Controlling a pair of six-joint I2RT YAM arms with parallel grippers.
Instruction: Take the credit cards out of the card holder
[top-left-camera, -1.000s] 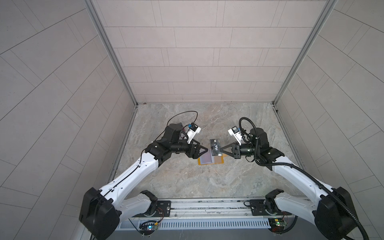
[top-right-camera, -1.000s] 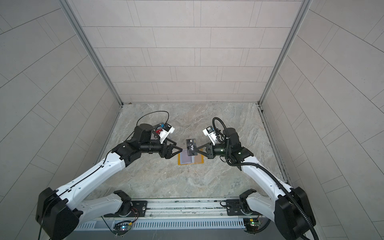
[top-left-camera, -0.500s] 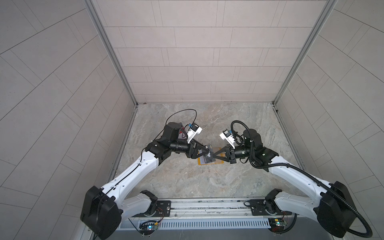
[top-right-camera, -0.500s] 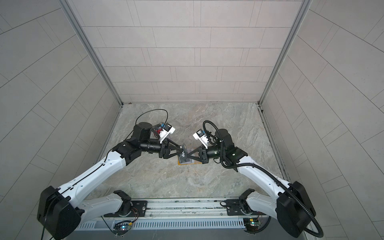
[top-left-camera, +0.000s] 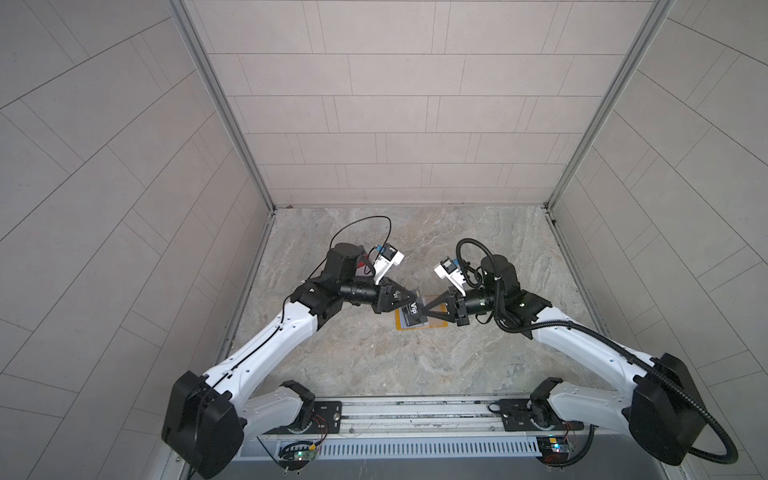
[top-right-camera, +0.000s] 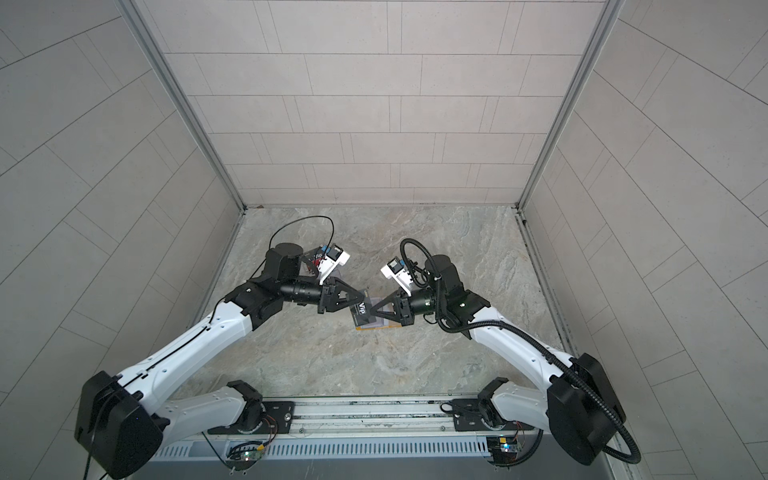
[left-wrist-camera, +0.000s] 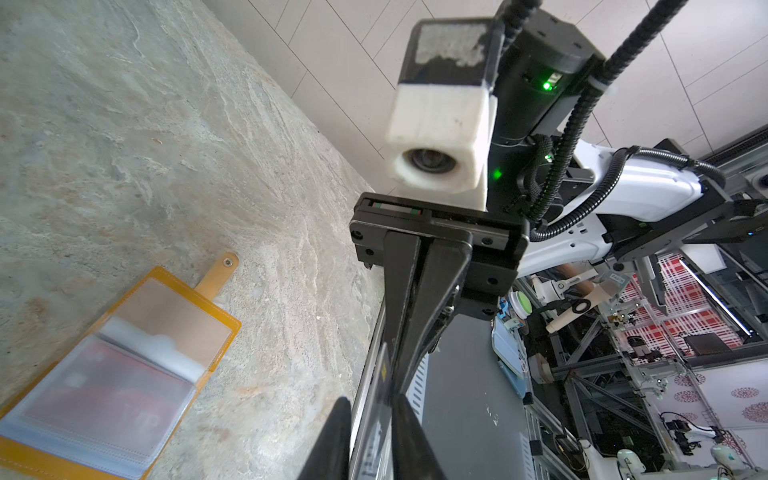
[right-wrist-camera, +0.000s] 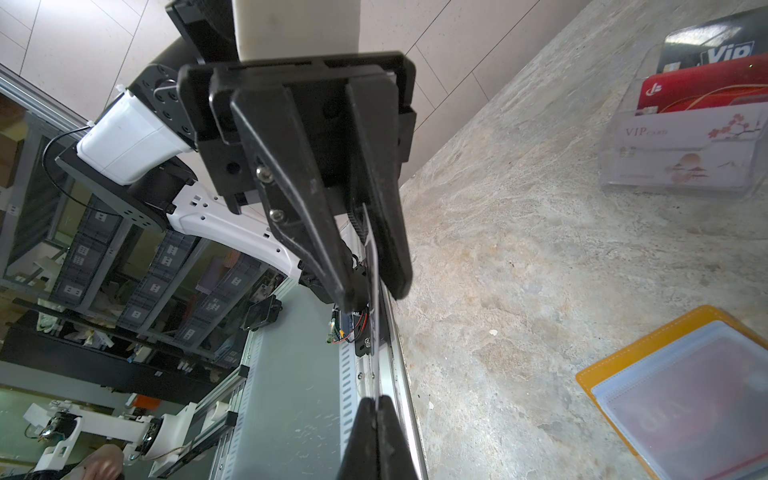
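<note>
Held card: black plastic card (top-left-camera: 413, 311) with white "Vip" lettering, lifted clear of the table, spanning the gap between the two tools above the wallet.
Right gripper (right-wrist-camera: 376, 401): clenched on one end of that card, its thin edge caught between the tips.
Left gripper (right-wrist-camera: 374, 295): fingers set close on either side of the card's other end. True pinch or a sliver of gap, cannot tell.
Card holder: mustard-yellow leather-look booklet wallet (right-wrist-camera: 648, 347), open and flat near the middle of the table, just below both tools; snap-button strap tab (left-wrist-camera: 217, 276) sticking out from one edge.
Credit card: red plastic card (left-wrist-camera: 112, 395) inside a frosted clear sleeve of the wallet; pale lettering behind the plastic, too blurred to read.
Stand: clear acrylic box with slanted tiers (right-wrist-camera: 623, 174), on the table beyond the left arm's wrist, apart from the wallet.
Stand writing: at the back, another black card (right-wrist-camera: 706, 54) reading "Vip"; next, second red plastic card (right-wrist-camera: 698, 93) with a white emblem and gold curves; in front, a white card (right-wrist-camera: 665, 133) printed "VIP card" beside a pink blossom sprig.
In the way: in both top views, black wrist and white camera (top-left-camera: 390, 259) of the left arm over most of the stand — held card and fingertips over part of the wallet.
Surface: grey-beige marbled table top (top-left-camera: 374, 365), pale tiled walls on three sides.
</note>
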